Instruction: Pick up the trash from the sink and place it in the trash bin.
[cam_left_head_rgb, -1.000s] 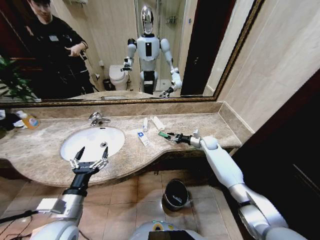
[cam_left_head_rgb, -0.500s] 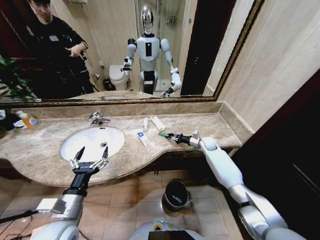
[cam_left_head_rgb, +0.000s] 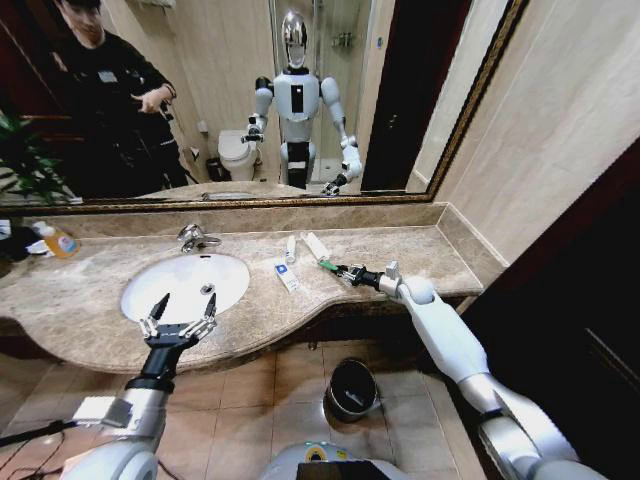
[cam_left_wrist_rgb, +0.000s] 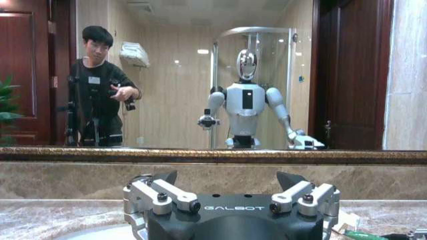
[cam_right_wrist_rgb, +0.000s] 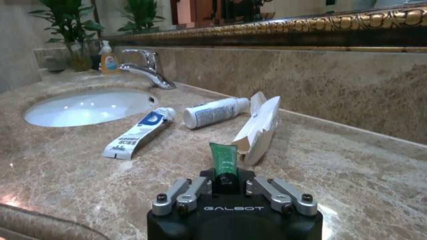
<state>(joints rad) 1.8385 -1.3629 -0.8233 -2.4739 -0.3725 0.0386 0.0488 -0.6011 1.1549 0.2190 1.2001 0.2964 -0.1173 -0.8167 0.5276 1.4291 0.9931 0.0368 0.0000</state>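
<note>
right pincer (cam_right_wrist_rgb: 225, 186) clamped on the cap end of the green tube (cam_right_wrist_rgb: 223, 159), low over the worktop (cam_left_head_rgb: 400, 250) right of the sink (cam_left_head_rgb: 185, 285). Tube looks light and soft, likely squashes, so an end grip seems fine. Blue-marked tube (cam_right_wrist_rgb: 137, 134), white tube (cam_right_wrist_rgb: 215, 111) and flat packet (cam_right_wrist_rgb: 259, 127) lie on the marble just beyond. Left pincer (cam_left_head_rgb: 178, 322) apart, idle at the basin's front edge. Head view adds the trash bin (cam_left_head_rgb: 352, 390) on the floor below; wrist view gives the grip
</note>
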